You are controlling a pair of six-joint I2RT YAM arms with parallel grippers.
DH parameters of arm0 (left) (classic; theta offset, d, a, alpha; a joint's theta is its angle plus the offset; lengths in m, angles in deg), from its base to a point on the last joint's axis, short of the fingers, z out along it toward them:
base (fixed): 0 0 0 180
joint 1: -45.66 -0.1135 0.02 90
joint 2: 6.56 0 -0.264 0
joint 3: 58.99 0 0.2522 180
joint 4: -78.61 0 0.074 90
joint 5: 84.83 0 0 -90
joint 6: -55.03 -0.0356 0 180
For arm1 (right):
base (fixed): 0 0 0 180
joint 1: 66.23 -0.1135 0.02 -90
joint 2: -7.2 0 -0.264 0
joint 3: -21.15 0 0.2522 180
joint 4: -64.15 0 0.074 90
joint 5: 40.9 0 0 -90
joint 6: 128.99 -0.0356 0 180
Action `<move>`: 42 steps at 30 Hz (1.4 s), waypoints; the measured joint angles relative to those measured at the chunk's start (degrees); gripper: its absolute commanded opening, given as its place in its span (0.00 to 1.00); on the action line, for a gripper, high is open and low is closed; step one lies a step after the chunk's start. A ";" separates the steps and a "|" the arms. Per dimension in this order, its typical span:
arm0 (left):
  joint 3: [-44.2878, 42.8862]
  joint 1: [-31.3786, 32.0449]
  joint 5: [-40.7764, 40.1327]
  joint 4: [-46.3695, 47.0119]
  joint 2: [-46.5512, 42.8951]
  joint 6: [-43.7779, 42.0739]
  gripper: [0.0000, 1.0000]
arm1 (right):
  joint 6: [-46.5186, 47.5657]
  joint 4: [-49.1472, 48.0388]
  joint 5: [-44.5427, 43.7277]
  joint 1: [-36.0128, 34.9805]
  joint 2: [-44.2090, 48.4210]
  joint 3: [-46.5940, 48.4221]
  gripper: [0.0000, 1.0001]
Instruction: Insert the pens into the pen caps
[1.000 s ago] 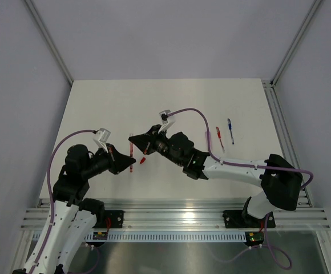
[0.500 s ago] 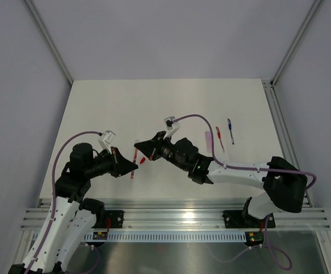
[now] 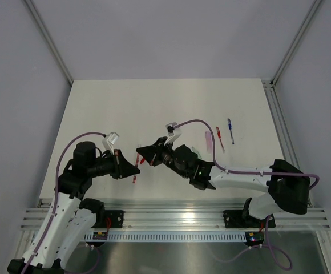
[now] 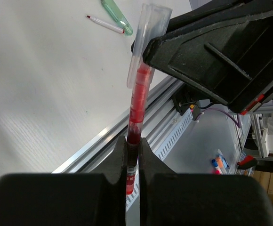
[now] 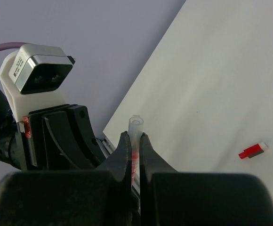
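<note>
Left gripper (image 4: pixel 132 146) clamping red pen (image 4: pixel 137 103); right gripper (image 5: pixel 132 141) pinching clear cap (image 5: pixel 136 125)

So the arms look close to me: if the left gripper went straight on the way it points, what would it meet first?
Most likely the right gripper, directly ahead beside the red pen that the left gripper holds; exact depth is unclear.
</note>
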 measured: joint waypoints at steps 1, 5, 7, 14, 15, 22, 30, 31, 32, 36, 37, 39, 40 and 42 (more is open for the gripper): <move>-0.04 0.02 0.13 -0.02 0.15 0.11 0.00 | -0.02 0.35 -0.92 -0.42 0.00 0.15 0.00; -1.20 0.26 0.48 -2.01 0.74 0.31 0.00 | -0.04 1.57 -4.87 -2.78 0.20 0.96 0.00; -1.66 0.44 1.09 -2.36 1.25 0.61 0.00 | -0.31 1.90 -6.43 -3.74 0.42 0.98 0.00; -2.12 0.59 2.25 -2.01 3.08 2.91 0.00 | -0.39 6.25 -10.51 -5.33 -0.28 3.63 0.00; -2.25 0.59 2.10 -2.29 2.91 2.91 0.00 | -0.39 6.51 -10.73 -5.51 -0.22 3.76 0.00; -3.52 0.74 2.34 -2.97 1.86 2.73 0.00 | -0.39 10.16 -13.11 -6.40 1.92 4.61 0.00; 5.29 0.74 5.27 8.55 -3.69 4.46 0.13 | 2.19 20.09 -8.98 -4.52 3.87 7.93 0.00; 5.84 0.74 5.20 9.22 -3.76 4.55 0.22 | 2.21 21.18 -7.28 -3.56 3.72 8.41 0.00; 6.27 0.70 4.96 10.16 -3.58 4.74 0.27 | 2.21 21.73 -5.86 -2.62 3.54 8.85 0.00; 6.47 -1.03 1.81 16.48 -2.43 6.03 0.44 | 2.86 28.00 1.62 2.27 2.86 10.73 0.00; 6.47 -1.22 1.53 17.66 -2.19 6.19 0.47 | 2.99 29.51 2.64 3.61 2.45 11.47 0.00; 6.47 -1.25 1.44 18.99 -1.73 6.14 0.55 | 3.17 31.04 4.26 6.40 1.42 13.03 0.00; 6.47 -1.25 1.44 19.39 -1.44 6.21 0.57 | 3.23 31.67 4.92 7.93 0.87 13.90 0.00; 6.47 -1.22 1.44 19.71 -1.20 6.08 0.65 | 3.26 32.17 5.84 10.86 -0.13 15.41 0.00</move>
